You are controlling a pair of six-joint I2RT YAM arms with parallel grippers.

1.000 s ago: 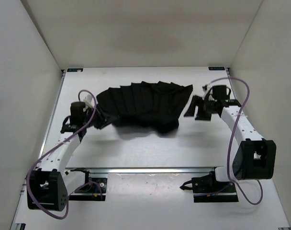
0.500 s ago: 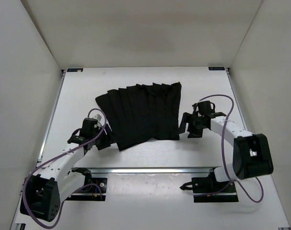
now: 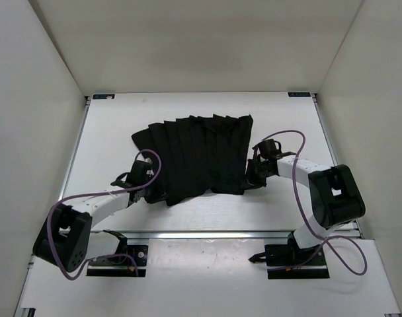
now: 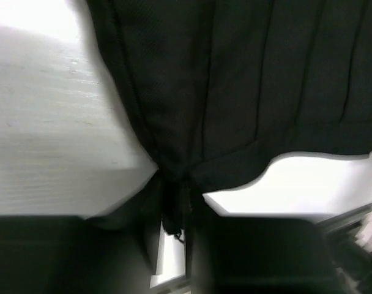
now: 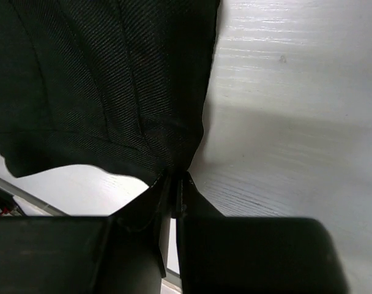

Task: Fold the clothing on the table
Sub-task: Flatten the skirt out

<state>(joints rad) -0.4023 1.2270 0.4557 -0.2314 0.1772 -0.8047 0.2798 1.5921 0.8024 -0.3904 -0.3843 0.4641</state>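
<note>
The pleated black skirt (image 3: pixel 194 155) is lying spread flat around the middle of the table (image 3: pixel 207 211), a little toward the far edge. No fold is showing in it yet, so the task looks to be only beginning: I judge that the two near corners are being taken up for a first fold, and all the folding is left. The left gripper (image 3: pixel 153 190) is sitting at the skirt's near-left corner and the right gripper (image 3: pixel 248 179) at its near-right corner. The top view is giving the whole outline and both arms' reach, but the black fingers are merging with the black cloth there, so no grip can be read from it. The wrist views are supplying that. Each is showing its jaws drawn nearly together on a gather of the skirt's edge, with the cloth puckering toward the pinch and white table showing beside it.
</note>
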